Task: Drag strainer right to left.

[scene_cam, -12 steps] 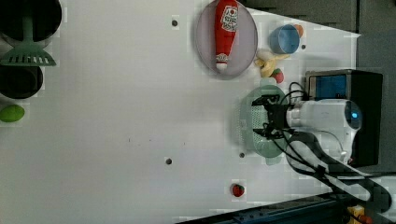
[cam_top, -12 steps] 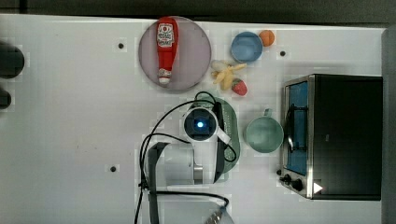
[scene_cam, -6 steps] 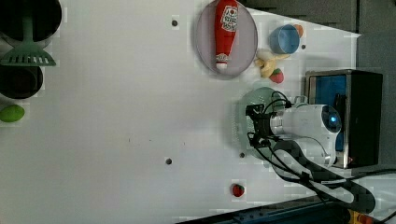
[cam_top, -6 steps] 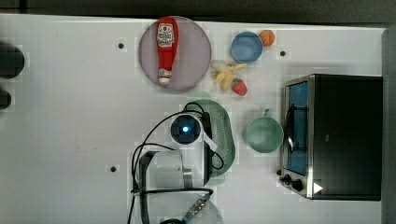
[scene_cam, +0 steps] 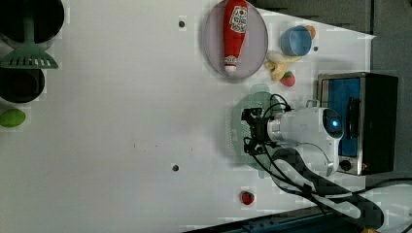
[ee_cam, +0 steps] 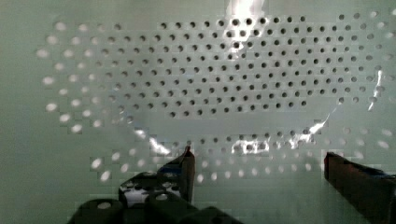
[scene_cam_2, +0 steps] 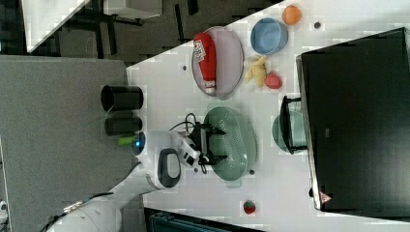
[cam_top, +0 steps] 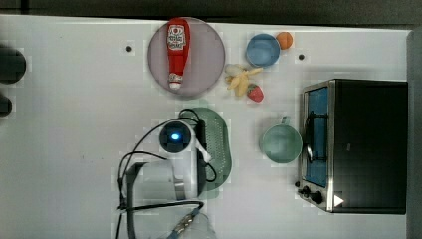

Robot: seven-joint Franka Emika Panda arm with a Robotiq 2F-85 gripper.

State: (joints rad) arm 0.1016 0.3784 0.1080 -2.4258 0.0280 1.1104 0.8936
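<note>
Wrist view — perforated, glossy strainer (ee_cam: pixel 224 88)

Bare table (cam_top: pixel 74 139) lies open at the top view's left.

White tabletop (cam_top: pixel 74 149) with small dark holes; grey surface (scene_cam_2: pixel 53 125) beside it in right view; dark floor (scene_cam_2: pixel 140 24) beyond.

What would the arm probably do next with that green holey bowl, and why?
Probably slide it a little further toward the top view's left. The gripper sits down inside the strainer with its fingers spread, so pushing sideways should drag the bowl along. The table on that side looks bare, while the green mug lies on the other side.
</note>
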